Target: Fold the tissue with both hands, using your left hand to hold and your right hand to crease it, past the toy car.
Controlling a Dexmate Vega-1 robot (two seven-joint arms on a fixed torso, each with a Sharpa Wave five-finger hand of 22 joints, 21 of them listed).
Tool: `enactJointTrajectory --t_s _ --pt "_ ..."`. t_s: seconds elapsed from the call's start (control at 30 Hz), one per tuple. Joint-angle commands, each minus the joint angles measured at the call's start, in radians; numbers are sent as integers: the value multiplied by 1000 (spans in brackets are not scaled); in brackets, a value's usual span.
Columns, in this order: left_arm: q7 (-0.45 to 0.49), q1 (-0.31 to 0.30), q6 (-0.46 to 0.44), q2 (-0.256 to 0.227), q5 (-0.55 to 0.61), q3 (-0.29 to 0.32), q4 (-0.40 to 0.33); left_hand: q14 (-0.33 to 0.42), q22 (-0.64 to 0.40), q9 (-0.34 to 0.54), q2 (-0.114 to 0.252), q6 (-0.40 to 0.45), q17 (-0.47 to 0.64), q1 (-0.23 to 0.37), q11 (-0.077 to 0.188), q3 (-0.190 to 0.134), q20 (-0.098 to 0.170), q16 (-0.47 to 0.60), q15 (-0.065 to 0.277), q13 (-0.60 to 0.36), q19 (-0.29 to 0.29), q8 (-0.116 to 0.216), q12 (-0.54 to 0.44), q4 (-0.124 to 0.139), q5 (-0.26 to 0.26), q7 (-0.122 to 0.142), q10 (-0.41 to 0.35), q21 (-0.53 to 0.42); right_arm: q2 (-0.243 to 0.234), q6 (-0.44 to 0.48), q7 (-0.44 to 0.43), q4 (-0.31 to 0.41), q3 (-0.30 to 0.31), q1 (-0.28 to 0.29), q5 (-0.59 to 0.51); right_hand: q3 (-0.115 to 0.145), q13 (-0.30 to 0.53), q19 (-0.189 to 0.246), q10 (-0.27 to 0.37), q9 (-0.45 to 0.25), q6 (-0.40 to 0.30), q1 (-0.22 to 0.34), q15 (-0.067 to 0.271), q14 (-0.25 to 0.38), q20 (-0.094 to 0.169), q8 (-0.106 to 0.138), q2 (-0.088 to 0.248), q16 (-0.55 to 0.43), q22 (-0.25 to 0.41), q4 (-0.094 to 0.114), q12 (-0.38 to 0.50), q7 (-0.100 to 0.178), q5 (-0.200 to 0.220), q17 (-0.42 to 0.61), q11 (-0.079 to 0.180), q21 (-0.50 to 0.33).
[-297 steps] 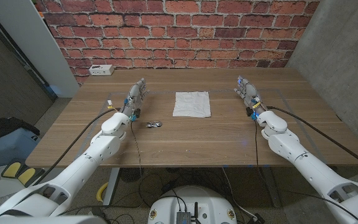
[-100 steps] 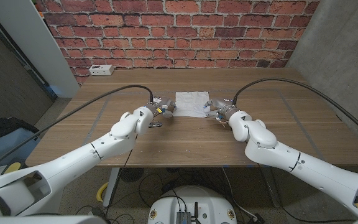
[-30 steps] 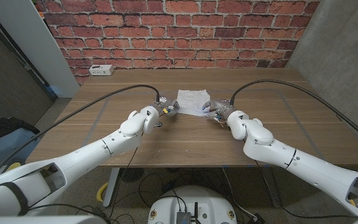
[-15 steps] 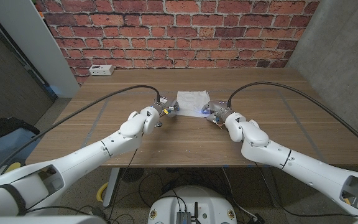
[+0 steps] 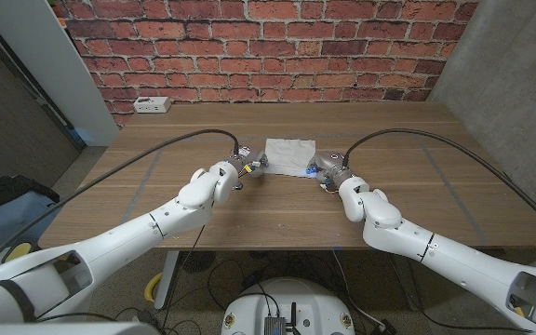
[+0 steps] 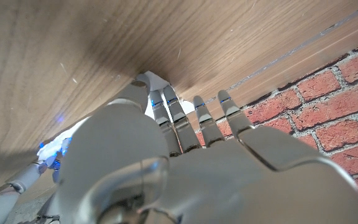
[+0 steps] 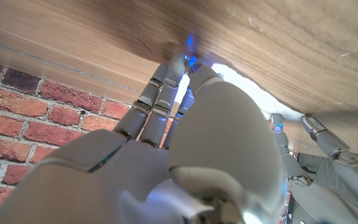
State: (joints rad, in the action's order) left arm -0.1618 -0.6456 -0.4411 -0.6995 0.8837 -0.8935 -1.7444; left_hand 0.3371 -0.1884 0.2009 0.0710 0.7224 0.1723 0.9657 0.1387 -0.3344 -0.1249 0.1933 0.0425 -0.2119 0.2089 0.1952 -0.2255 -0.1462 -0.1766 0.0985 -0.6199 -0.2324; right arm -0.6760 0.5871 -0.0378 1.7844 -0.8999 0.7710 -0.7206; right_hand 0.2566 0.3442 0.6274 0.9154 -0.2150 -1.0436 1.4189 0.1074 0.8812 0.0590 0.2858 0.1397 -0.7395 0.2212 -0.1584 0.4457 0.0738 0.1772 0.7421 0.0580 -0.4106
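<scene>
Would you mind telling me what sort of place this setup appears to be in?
Most likely a robotics lab or test room made to look homely. A brick wall backs a plain wooden table, bare concrete stands to one side, and cables trail on the floor under the table.

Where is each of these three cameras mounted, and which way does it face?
Head view: on the robot's head, looking down the table at the tissue; both arms show.
Left wrist view: behind the left hand, toward the tabletop and brick wall.
Right wrist view: behind the right hand, likewise.
All three share the tissue.
</scene>
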Motion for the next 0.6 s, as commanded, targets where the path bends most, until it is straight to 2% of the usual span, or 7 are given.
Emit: enactJointTrajectory --t_s 0.03,0.13,0.3,0.33,0.37,0.43,0.6 --pt "6 -34 -4 -21 -3 20 -39 -24 -4 -2 -22 -64 4 -31 -12 29 1 -8 46 -4 -13 -16 14 10 2 -5 42 6 29 -152 -321 -66 57 72 45 -6 12 14 60 -3 -25 5 128 63 63 8 0 -27 4 9 25 -7 0 34 -10 -22" --pt "3 -38 -4 -23 -5 22 -42 -31 -4 -3 -31 -87 4 -41 -12 40 2 -10 45 -5 -16 -18 18 11 1 -8 55 8 28 -164 -327 -61 62 76 50 -14 14 20 75 -2 -27 -9 123 88 58 6 -1 -38 4 17 31 -12 0 49 -8 -31" --pt "13 -50 4 -30 -13 31 -47 -43 -4 -3 -34 -135 4 -55 -21 51 -5 -11 34 -6 -23 -24 20 16 -2 -11 72 11 34 -157 -330 -55 61 80 41 -56 36 30 142 -3 -47 -81 118 126 29 6 -25 -72 4 47 66 -33 6 100 -23 -52" --pt "16 -51 5 -31 -14 33 -48 -50 -4 -4 -34 -157 4 -58 -25 55 -5 -12 30 -6 -23 -24 22 16 -4 -13 85 11 36 -155 -330 -53 63 82 44 -66 43 19 150 -3 -47 -104 112 124 23 4 -24 -74 5 59 74 -33 10 111 -10 -52" --pt "19 -53 6 -33 -12 33 -49 -55 -5 -4 -34 -163 4 -59 -26 56 -6 -13 28 -6 -25 -24 24 16 -5 -14 92 12 41 -155 -338 -54 67 85 48 -71 48 6 152 -4 -46 -120 111 121 17 1 -20 -74 6 68 78 -35 12 120 -10 -51" --pt "29 -58 7 -34 -11 36 -51 -70 -5 -5 -34 -194 4 -61 -29 60 -8 -15 25 -7 -30 -25 30 15 -6 -9 121 14 47 -157 -353 -56 73 92 55 -77 54 -9 153 -6 -44 -130 112 116 12 0 -23 -77 7 71 82 -39 13 131 -15 -49" --pt "58 -68 26 -40 -16 44 -51 -175 -6 -9 -44 -328 6 -86 -81 88 -22 -22 -23 -9 -87 -26 41 19 -9 -15 270 29 64 -168 -374 -46 111 114 119 -86 74 -44 134 -26 -32 -147 113 77 11 1 -16 -76 12 77 87 -19 21 163 -11 -46"
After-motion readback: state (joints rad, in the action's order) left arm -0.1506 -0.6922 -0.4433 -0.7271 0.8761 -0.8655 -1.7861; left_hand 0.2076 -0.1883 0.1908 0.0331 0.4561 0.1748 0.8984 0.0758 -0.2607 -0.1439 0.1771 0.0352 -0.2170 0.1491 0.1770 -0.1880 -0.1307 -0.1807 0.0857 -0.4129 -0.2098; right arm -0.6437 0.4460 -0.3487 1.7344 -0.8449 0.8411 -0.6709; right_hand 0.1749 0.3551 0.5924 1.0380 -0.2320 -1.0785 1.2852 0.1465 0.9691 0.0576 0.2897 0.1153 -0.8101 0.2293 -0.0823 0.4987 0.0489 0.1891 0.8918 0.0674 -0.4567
